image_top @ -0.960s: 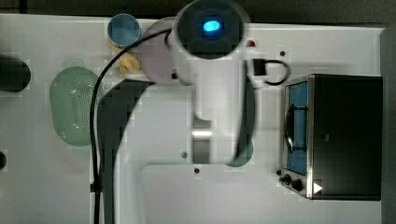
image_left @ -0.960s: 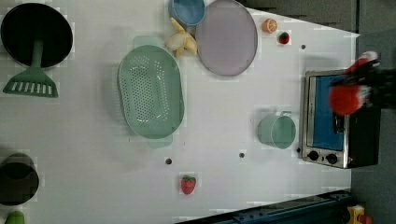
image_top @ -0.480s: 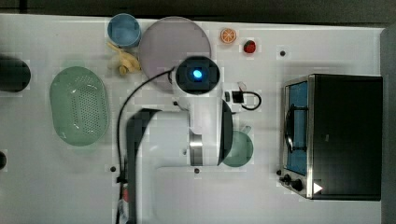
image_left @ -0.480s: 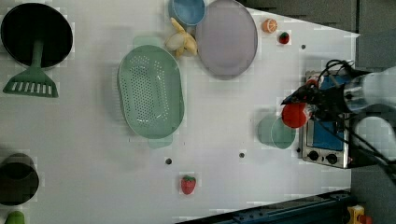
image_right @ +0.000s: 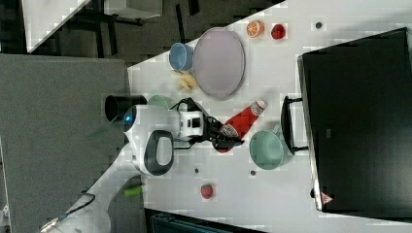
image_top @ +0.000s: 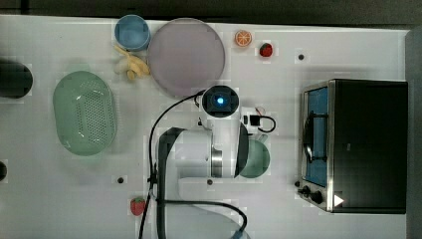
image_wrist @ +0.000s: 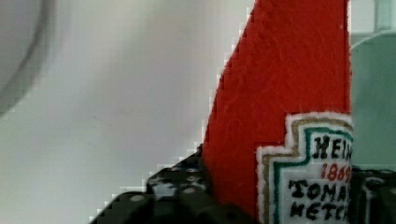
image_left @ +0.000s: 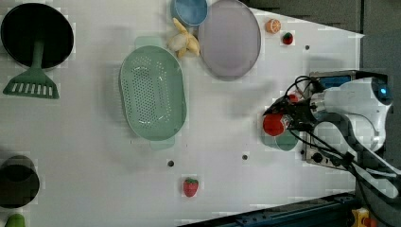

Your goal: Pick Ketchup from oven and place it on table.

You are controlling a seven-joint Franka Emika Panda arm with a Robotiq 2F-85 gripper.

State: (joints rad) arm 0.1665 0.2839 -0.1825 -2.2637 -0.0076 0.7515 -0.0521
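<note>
The pincer (image_right: 224, 136), closed on the Ketchup's (image_right: 241, 122) base, holds it with cap pointing away toward the oven (image_right: 359, 121), above the surface (image_right: 272, 194) beside the green cup (image_right: 266, 149), now farther from the oven than before.

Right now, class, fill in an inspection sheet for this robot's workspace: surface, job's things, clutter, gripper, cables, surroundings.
Surface: white table, small dark holes.
Job's things: Ketchup held clear of the oven, beside the green cup.
Clutter: grey plate, blue bowl, banana, green colander, orange slice, two strawberries, black pan with spatula.
Gripper: gripper shut on the bottle's base.
Cables: black cable along the arm.
Surroundings: dark floor; grey panel.
</note>
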